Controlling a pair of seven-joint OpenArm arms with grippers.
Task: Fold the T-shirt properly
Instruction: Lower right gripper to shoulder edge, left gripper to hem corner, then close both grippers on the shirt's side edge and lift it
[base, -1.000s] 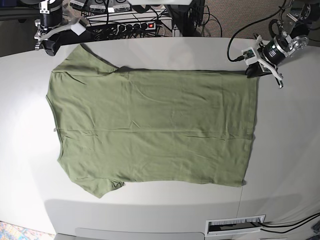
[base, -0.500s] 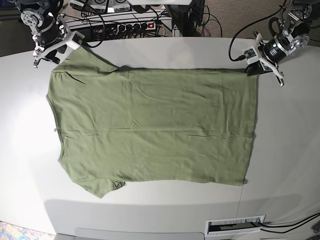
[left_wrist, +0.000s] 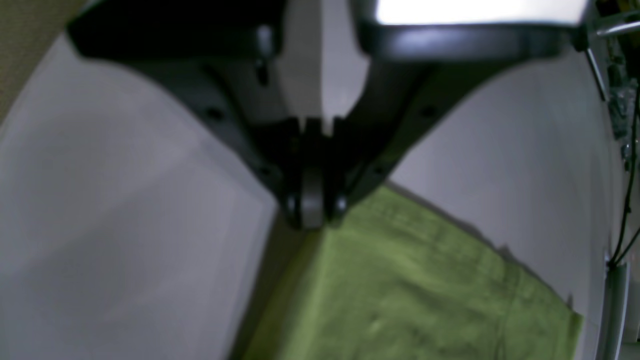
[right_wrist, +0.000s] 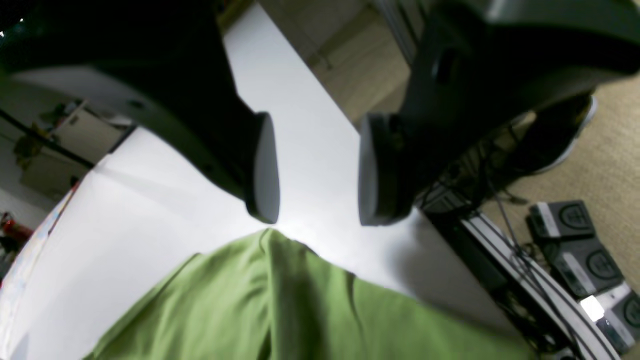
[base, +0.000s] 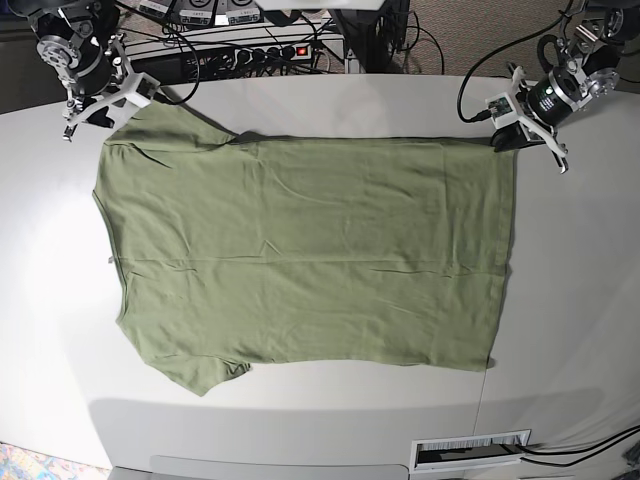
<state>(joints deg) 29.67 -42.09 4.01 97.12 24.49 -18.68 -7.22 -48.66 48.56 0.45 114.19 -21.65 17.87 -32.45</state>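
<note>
T-shirt (base: 305, 255) lies flat on white table (base: 560, 300), olive green, spread w/ neckline toward base-view left and hem toward right; one sleeve points to upper left, other to lower left. Fabric mostly smooth, faint creases across mid-body.

Left gripper (left_wrist: 312, 212): at hem's far corner, base-view upper right. Jaws closed, tips together, sitting right at the corner edge of the cloth; whether fabric is pinched between them cannot be told, view blurred.

Right gripper (right_wrist: 312, 175): jaws about half open, nothing between pads (right_wrist: 265, 170). Positioned just past tip of upper-left sleeve, clear of fabric.

Power strip (base: 262, 52) w/ cables sits behind table's far edge.
</note>
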